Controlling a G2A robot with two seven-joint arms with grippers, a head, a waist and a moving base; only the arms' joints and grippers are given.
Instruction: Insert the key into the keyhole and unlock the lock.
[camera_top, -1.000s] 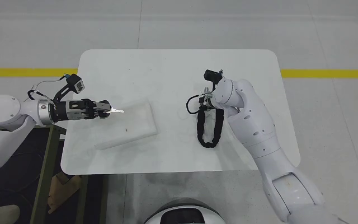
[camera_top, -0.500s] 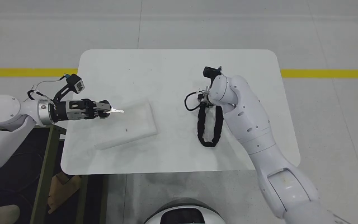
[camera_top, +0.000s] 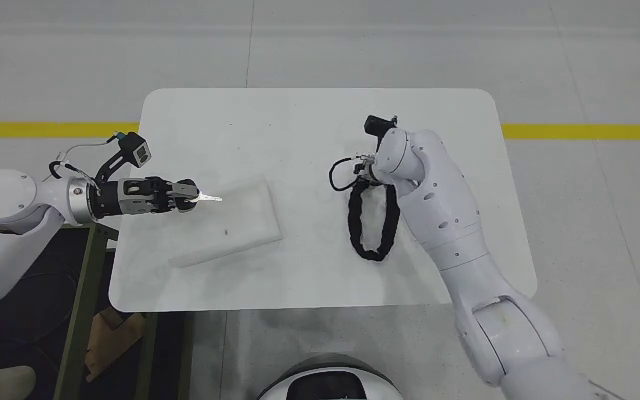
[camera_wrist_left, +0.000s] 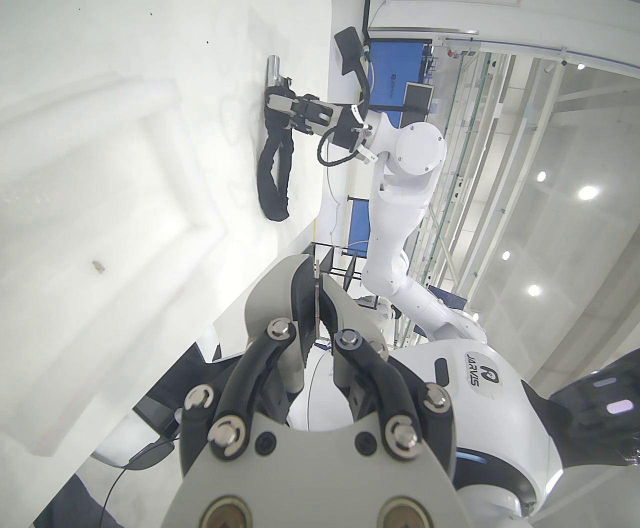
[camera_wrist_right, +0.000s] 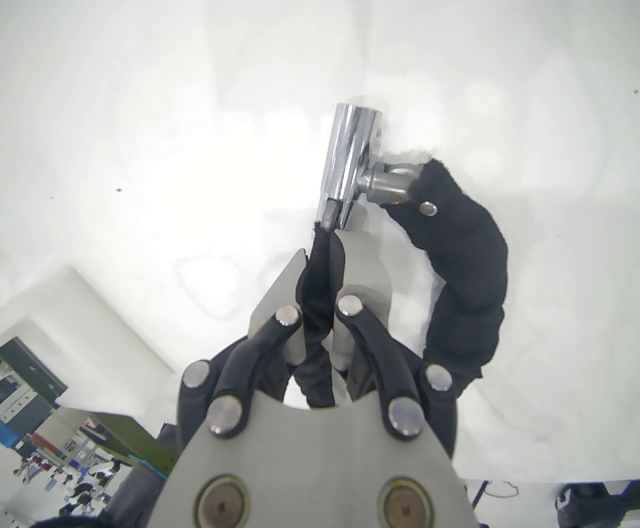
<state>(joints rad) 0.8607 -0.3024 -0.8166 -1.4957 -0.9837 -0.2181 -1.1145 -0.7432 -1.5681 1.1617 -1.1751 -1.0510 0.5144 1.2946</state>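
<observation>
A small silver key (camera_top: 208, 198) sticks out of my left gripper (camera_top: 189, 195), which is shut on it above the table's left edge; the left wrist view shows the key (camera_wrist_left: 316, 292) edge-on between the pads. The lock is a black fabric-covered chain loop (camera_top: 371, 228) with a chrome cylinder (camera_wrist_right: 350, 150), held up right of the table's centre. My right gripper (camera_top: 366, 183) is shut on the black sleeve (camera_wrist_right: 320, 280) just behind the cylinder. From the left wrist view the lock (camera_wrist_left: 274, 165) and the right gripper (camera_wrist_left: 287, 107) are seen farther off.
A white foam tray (camera_top: 235, 225) lies on the white table (camera_top: 300, 120) between the key and the lock. A yellow floor line (camera_top: 560, 131) runs behind the table. Bare tabletop lies behind and in front of the lock.
The right arm has shifted a little toward the table's centre, dragging the top of the lock loop with it. The left arm and key have kept still.
</observation>
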